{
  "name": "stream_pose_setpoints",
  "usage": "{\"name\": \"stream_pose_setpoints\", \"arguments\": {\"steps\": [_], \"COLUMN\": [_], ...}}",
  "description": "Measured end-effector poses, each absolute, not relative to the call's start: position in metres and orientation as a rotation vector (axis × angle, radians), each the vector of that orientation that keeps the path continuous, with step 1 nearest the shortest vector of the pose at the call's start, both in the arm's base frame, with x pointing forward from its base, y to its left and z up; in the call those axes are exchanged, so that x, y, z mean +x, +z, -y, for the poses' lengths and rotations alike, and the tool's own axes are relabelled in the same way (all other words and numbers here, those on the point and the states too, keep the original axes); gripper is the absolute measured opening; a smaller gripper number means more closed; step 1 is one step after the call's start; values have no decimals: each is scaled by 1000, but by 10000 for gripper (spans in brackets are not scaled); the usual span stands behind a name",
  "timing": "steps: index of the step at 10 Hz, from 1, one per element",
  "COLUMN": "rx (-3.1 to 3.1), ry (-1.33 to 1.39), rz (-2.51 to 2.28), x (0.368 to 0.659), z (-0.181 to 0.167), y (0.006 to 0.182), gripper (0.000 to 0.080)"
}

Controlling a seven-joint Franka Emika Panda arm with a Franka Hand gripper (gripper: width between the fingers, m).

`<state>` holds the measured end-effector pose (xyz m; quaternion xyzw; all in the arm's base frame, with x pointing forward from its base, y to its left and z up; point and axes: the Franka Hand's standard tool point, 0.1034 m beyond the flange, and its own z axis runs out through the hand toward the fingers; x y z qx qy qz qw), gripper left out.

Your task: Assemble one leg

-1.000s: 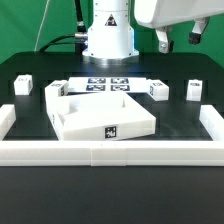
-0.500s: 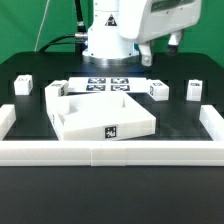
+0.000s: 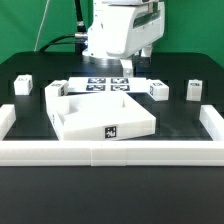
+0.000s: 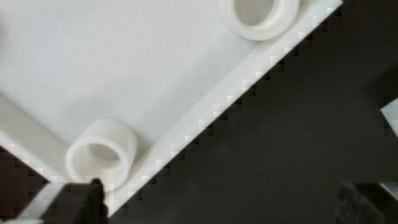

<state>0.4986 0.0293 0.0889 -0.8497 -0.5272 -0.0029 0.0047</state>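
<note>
Several small white legs with marker tags stand on the black table: one at the exterior view's left (image 3: 24, 86), one by the tray's left corner (image 3: 57, 91), one right of the tray (image 3: 157, 90), one further right (image 3: 194, 90). The large white tray-like part (image 3: 100, 115) lies in the middle. My gripper (image 3: 138, 62) hangs open and empty above the tray's back right area. In the wrist view the tray (image 4: 125, 80) with two round raised tubes fills only the upper left of the frame, and my gripper (image 4: 217, 205) has one dark finger (image 4: 71, 200) over the tray's edge. No leg shows in the wrist view.
The marker board (image 3: 108, 83) lies flat behind the tray, under the arm's base. A white raised border (image 3: 110, 152) runs along the table's front and both sides.
The arm has swung from the exterior view's upper right toward the left and lower, now over the back of the tray. The parts on the table have not moved.
</note>
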Motion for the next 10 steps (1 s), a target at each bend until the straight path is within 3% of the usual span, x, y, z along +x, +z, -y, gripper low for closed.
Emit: {"name": "stream_pose_setpoints", "arguments": {"steps": [7, 10], "rx": [-2244, -2258], "ry": [4, 11], "rz": [2255, 2240], "x": [474, 474], "z": [15, 21], "y": [70, 69], "gripper": [649, 649]}}
